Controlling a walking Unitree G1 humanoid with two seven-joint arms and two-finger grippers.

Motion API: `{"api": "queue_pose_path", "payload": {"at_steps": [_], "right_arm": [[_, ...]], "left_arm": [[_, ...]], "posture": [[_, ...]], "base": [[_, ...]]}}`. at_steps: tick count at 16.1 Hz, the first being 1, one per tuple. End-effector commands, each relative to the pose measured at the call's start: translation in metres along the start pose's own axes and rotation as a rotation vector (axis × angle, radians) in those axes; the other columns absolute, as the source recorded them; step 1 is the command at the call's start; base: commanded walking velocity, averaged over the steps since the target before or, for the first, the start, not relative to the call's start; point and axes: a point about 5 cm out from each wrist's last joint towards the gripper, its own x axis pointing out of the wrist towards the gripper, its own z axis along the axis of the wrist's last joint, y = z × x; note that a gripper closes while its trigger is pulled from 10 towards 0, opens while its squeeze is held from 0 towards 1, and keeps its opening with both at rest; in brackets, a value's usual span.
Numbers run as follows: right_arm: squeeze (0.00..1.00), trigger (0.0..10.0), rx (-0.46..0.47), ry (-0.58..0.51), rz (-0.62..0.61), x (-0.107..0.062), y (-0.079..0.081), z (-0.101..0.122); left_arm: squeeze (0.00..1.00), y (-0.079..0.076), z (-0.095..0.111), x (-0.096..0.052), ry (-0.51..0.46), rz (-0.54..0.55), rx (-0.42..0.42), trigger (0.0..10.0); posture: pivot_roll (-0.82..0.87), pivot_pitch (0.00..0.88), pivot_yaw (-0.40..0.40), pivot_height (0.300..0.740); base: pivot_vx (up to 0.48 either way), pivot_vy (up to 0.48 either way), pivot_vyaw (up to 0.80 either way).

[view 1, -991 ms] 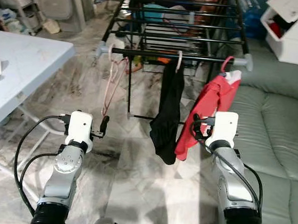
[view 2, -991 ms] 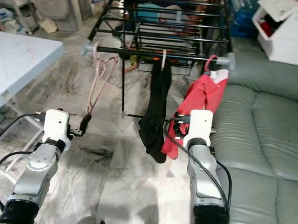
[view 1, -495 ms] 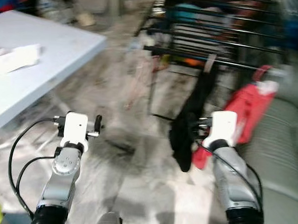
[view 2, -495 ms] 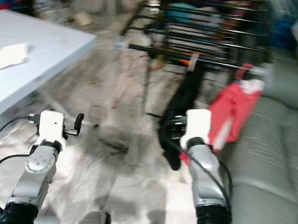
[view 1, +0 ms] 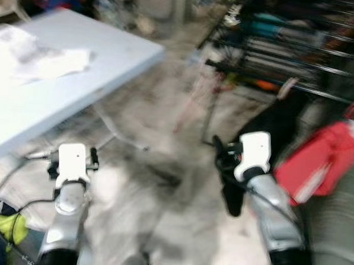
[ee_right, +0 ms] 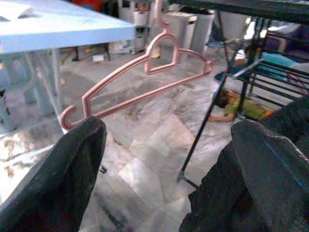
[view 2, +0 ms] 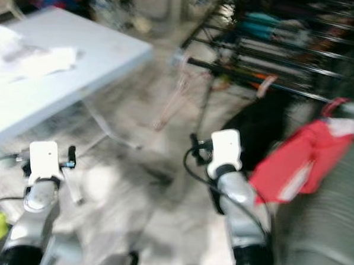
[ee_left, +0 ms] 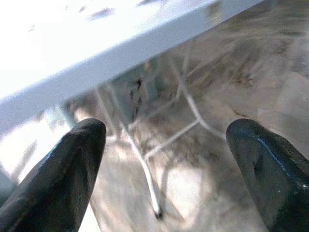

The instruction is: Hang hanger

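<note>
An empty pink hanger [ee_right: 140,82] hangs by its hook from the front bar of the black drying rack [view 1: 269,75], at the bar's left end [view 2: 177,100]. A black garment [view 1: 275,129] and a red garment [view 1: 324,161] hang further right on the same bar. My right gripper [ee_right: 169,128] is open and holds nothing. It is held low in front of the rack, short of the pink hanger and beside the black garment. My left gripper [ee_left: 166,130] is also open and holds nothing, and it faces the table's edge and legs. The head views are blurred.
A light blue folding table [view 1: 90,80] with white cloth [view 1: 47,63] on it stands to the left, its legs [ee_left: 145,159] close to my left gripper. A grey sofa [view 1: 344,230] is at the right. Something yellow-green [view 1: 3,227] lies low on the left. Marble floor lies between.
The whole view has swung left: the table now takes up more of the picture and the rack sits further right. Both grippers stay open and hold nothing.
</note>
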Motion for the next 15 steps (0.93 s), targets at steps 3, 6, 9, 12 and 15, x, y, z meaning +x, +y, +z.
{"api": "queue_pose_path", "payload": {"at_steps": [3, 6, 9, 12, 15], "right_arm": [[0.0, 10.0, 0.0, -0.018, 0.014, 0.003, 0.003, 0.003], [0.0, 10.0, -0.016, -0.025, 0.033, 0.003, 0.006, 0.004], [0.0, 10.0, -0.019, -0.025, 0.031, 0.003, 0.006, 0.003], [0.0, 10.0, -0.01, -0.021, 0.026, 0.002, 0.007, 0.001], [0.0, 10.0, -0.018, -0.044, 0.053, 0.007, 0.013, 0.006]], "left_arm": [[0.0, 0.004, -0.002, 0.002, 0.029, -0.01, -0.219, 10.0], [0.0, -0.01, 0.01, -0.005, -0.074, -0.103, -0.179, 10.0], [0.0, -0.022, 0.008, -0.019, -0.094, -0.19, -0.145, 10.0], [0.0, -0.019, -0.005, -0.026, -0.038, -0.11, -0.164, 10.0], [0.0, -0.007, -0.003, -0.017, -0.011, -0.004, -0.229, 10.0]], "posture": [[-0.01, 0.0, 0.04, 0.74], [-0.01, 0.0, 0.03, 0.74], [-0.01, 0.0, 0.033, 0.74], [0.0, 0.0, 0.028, 0.74], [0.0, 0.0, 0.028, 0.74]], "base": [[0.0, 0.0, 0.8], [0.0, 0.0, 0.8], [0.0, 0.0, 0.8], [0.0, 0.0, 0.8], [0.0, 0.0, 0.8]]}}
